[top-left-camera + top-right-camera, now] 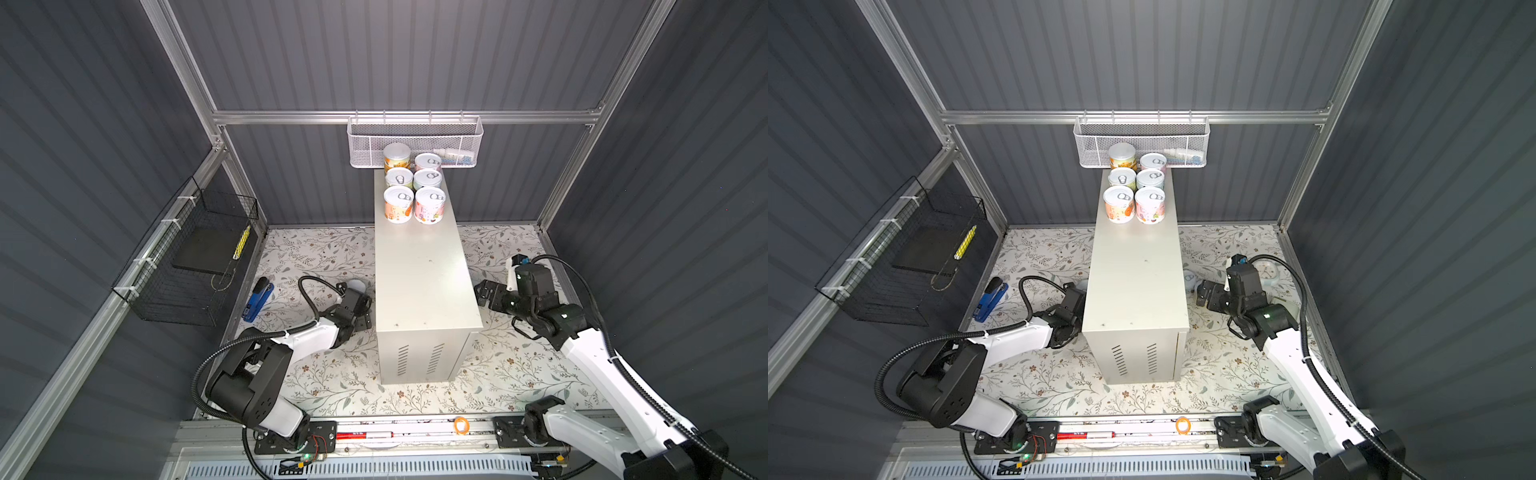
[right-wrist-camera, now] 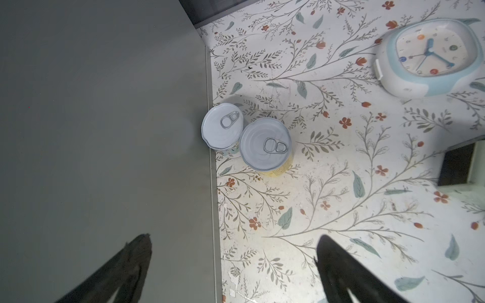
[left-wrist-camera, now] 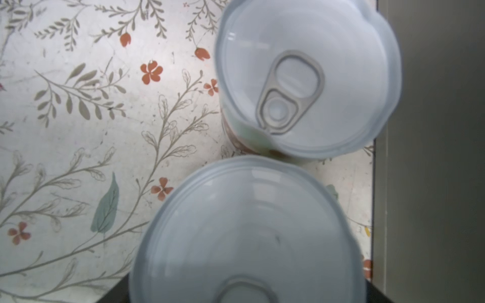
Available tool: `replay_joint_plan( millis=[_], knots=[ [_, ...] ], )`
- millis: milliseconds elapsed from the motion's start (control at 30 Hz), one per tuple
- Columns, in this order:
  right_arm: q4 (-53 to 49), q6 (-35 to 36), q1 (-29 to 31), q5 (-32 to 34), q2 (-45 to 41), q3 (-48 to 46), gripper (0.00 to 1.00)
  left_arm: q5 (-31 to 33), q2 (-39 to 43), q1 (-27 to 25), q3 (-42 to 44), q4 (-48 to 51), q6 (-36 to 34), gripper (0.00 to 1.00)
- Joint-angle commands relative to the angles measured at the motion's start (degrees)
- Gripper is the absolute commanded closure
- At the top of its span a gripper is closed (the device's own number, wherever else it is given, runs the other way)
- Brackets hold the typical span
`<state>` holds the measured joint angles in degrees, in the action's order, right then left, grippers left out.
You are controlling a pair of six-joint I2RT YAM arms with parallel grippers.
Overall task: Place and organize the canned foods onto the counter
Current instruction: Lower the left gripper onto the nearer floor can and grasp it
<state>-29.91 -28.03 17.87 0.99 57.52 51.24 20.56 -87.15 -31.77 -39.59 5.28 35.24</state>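
Six cans (image 1: 399, 178) top the counter (image 1: 424, 282) on floral floor (image 1: 316, 257); right fingers (image 2: 341, 267) apart, left fingers (image 1: 365, 322) unclear.

Canned foods (image 1: 430, 204): six on the beige tabletop (image 1: 424, 274), in both top views; two tins (image 3: 307, 86) in the left wrist view; two further tins (image 2: 265, 144) in the right wrist view; ten in all; clock (image 2: 430, 55): one; blue stapler (image 1: 258, 300): one; white mesh basket (image 1: 374, 141): one; black wire basket (image 1: 178, 303): one; orange ring (image 1: 461, 424): one; red marker (image 1: 363, 435): one; robot arms (image 1: 307, 338): two
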Motion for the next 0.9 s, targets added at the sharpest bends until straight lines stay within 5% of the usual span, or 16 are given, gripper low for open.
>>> replay_joint_plan(
  millis=[0,500,867],
  knots=[
    [0.76,0.58,-0.22,-0.5,-0.08,0.52,0.01,1.83,-0.21,0.61,1.16,-2.29,1.54,0.15],
    [1.43,1.07,-0.24,-0.69,1.51,0.48,0.01,2.74,-3.14,0.64,1.16,-6.68,0.62,0.13],
    [2.86,0.67,-0.2,-0.42,0.05,-1.89,0.01,4.01,-0.88,0.57,3.71,-8.16,-0.7,0.37]
  ],
)
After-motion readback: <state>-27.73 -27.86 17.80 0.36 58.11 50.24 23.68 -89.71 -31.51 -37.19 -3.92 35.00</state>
